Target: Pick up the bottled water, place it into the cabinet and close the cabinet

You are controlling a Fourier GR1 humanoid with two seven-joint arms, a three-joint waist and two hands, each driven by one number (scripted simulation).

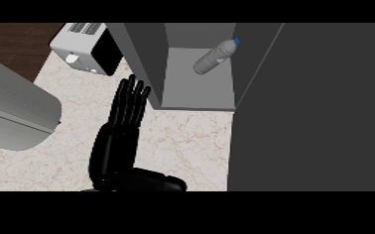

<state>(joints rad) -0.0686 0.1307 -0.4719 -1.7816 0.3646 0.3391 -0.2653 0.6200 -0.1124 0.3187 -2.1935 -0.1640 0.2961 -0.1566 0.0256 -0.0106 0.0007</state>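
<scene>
The bottled water (215,57) is inside the cabinet (198,101), on its shelf, in the right part of the open compartment. It lies tilted, with its blue cap pointing up and to the right, near the inner right wall. No hand touches it.

The cabinet is dark grey outside and lighter grey inside. Its left wall stands between the compartment and the left hand. A large dark panel (304,109), which seems to be the cabinet door, fills the right side of the view and begins just beside the compartment's right edge; the compartment itself is not covered.

The left hand (126,114) is released: its fingers are straight and close together, pointing up toward the cabinet's left wall. The fingertips are just beside the outer face of that wall, but I cannot tell if they touch it. The hand holds nothing. The right hand does not show.

On the marble surface (183,144), a white and black toaster (86,49) stands at the upper left, near the cabinet. A grey rounded object (22,109) is at the left edge.
</scene>
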